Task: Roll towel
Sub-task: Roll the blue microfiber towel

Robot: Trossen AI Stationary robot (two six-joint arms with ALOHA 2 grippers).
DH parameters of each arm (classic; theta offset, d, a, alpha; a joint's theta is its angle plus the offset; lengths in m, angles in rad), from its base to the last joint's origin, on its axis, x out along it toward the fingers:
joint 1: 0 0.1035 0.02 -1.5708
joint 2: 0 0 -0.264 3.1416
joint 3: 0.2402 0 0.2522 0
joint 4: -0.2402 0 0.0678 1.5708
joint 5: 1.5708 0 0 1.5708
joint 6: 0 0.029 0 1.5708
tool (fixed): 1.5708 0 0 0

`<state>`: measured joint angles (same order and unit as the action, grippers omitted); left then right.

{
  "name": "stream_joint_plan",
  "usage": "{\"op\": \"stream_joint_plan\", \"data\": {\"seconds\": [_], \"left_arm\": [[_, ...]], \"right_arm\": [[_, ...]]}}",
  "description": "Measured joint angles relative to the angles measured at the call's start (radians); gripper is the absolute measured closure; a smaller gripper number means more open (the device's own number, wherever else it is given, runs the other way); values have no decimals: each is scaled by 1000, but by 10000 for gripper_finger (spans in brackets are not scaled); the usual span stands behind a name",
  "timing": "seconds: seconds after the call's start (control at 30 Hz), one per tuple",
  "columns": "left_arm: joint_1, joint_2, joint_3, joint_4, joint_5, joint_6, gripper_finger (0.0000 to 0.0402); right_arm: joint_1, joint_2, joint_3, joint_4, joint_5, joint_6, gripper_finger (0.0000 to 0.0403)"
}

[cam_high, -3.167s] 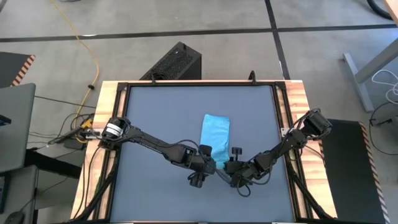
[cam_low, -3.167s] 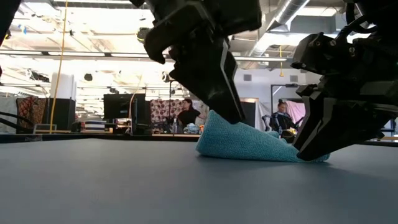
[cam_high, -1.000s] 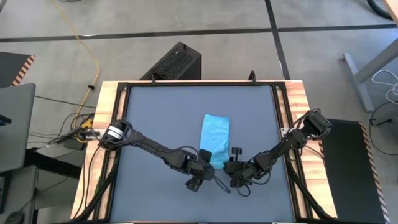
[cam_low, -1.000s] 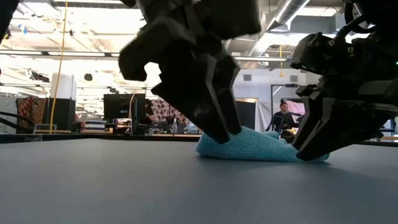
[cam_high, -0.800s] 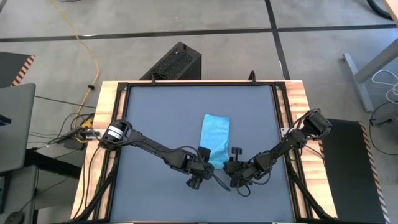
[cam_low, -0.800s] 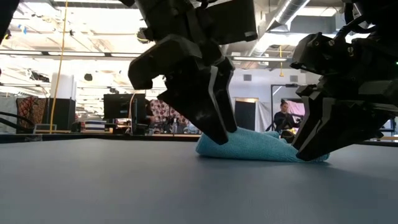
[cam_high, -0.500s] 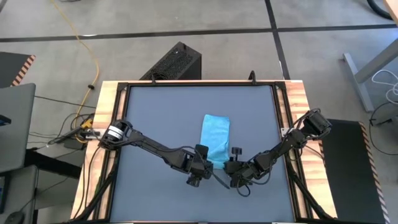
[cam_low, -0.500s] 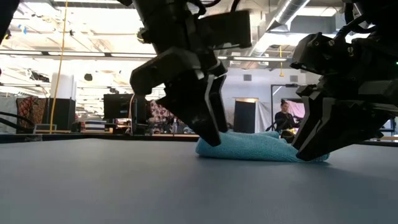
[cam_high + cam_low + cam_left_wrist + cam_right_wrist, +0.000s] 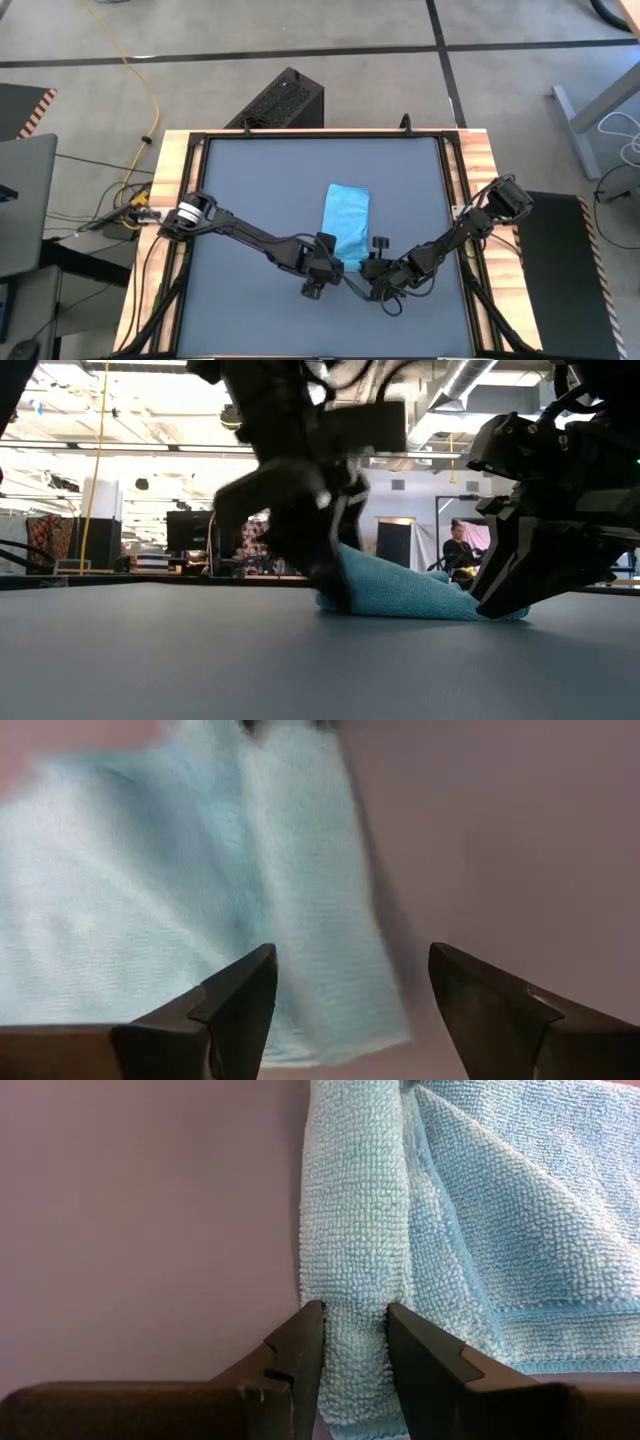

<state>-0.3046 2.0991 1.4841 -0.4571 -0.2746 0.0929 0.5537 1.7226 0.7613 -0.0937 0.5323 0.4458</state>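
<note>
The sky-blue towel (image 9: 348,220) lies folded into a narrow strip on the dark grey table (image 9: 250,200), its length running from far to near. Its near end is turned over into a thick fold (image 9: 355,1200). My right gripper (image 9: 367,270) sits at that end's right side and is shut on the fold. My left gripper (image 9: 326,264) stands open at the near left corner. In the left wrist view one finger (image 9: 235,1005) is over the cloth, the other (image 9: 490,1010) over bare table. In the low view the towel (image 9: 410,595) rises highest beside my left gripper (image 9: 325,575). My right gripper pinches the thick fold at the towel's near end (image 9: 355,1295) between its two fingers (image 9: 300,1345), which lie across the fold. They come slanting down from the near right. The rest of the towel lies on the table. Whether my left gripper touches the towel I cannot tell.
A black frame and wooden side rails (image 9: 168,180) border the table. A black box (image 9: 280,100) stands on the floor beyond the far edge. Bare table lies left of and beyond the towel. People (image 9: 300,545) show far off in the room.
My left gripper has moved toward the towel's near left corner, sinking and tipping further down, and stays open. The towel's end beside it stands higher than half a second ago. My right gripper has kept its hold.
</note>
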Motion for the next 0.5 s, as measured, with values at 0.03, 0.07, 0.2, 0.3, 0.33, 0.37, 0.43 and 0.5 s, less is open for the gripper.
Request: {"op": "stream_joint_plan", "data": {"seconds": [0.03, 0.07, 0.2, 0.3, 0.33, 0.37, 0.43, 0.5], "left_arm": [[0, 9, -1, -9, 13, 0, 152], [0, 23, -1, -11, 29, -8, 152], [-9, 37, 3, -30, -50, -29, 152], [-27, 38, 0, -50, -230, -39, 152], [-23, 38, 0, -46, -261, -36, 152], [-15, 34, 0, -43, -268, -21, 152], [-7, 24, 0, -27, -241, 17, 152], [-11, 11, 1, 4, -169, 34, 152]], "right_arm": [[0, 0, 0, 0, 0, 0, 264], [0, 0, 0, 0, 0, 0, 264], [0, 0, 0, -4, 0, 0, 264], [0, 0, 0, -4, 0, 0, 264], [0, 0, 0, -5, 0, 0, 264], [0, 0, 0, -5, 0, 0, 264], [0, 0, 0, -5, 0, 0, 264], [0, 0, 0, -9, 0, 0, 264]]}}
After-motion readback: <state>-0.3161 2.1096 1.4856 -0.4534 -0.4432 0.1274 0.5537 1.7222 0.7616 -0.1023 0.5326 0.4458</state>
